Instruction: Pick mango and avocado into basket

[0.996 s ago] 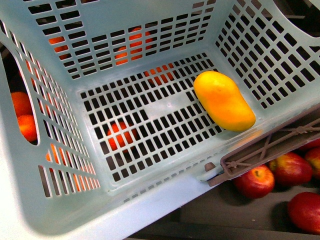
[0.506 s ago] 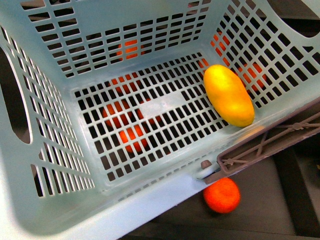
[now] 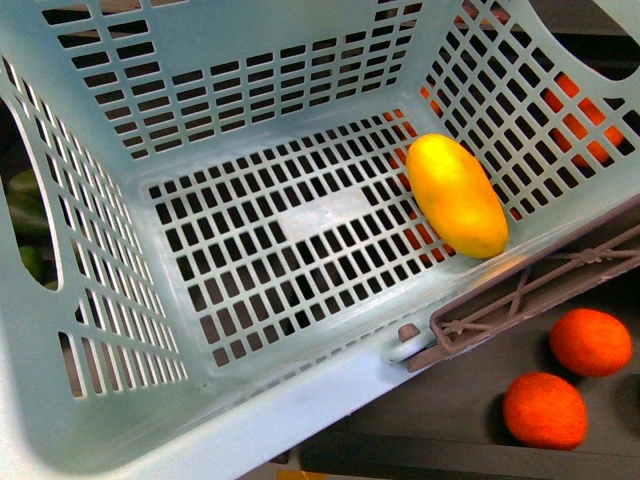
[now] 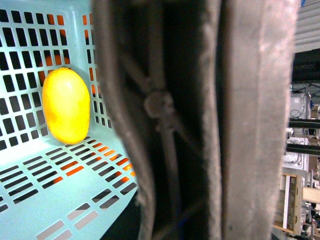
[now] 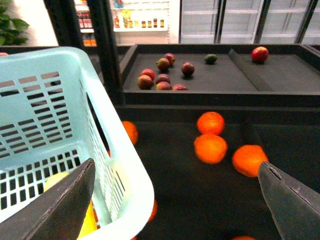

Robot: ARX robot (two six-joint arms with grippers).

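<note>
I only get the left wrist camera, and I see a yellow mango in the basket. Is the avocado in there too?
Observer: No. The front view shows the whole floor of the basket, and only the mango lies on it.
Operator: Where's the avocado, then?
Observer: The right wrist view shows a small dark green fruit on a far shelf. It may be the avocado, but it is too small to be sure.
Operator: Is the other hand holding anything?
Observer: No. The right gripper is open and empty.
</note>
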